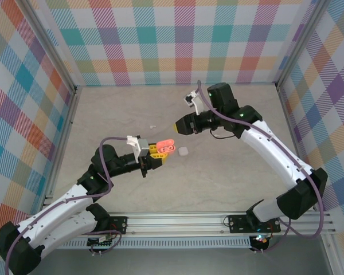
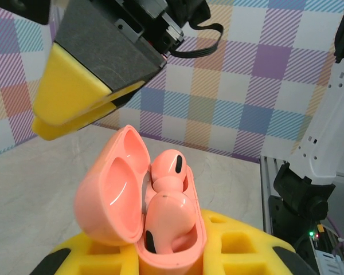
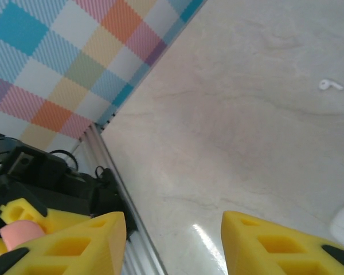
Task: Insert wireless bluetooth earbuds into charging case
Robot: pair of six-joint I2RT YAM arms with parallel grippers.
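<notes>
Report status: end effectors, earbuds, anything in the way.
Left end effector shut on open pink case, pink earbuds inside. Right end effector open, empty, near case. White earbud loose on table. No obstruction seen.

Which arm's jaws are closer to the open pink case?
Left. The left jaws are clamped on the pink case from the side, holding it off the table. The right jaws hover open close by, on its far side, not touching it.
</notes>
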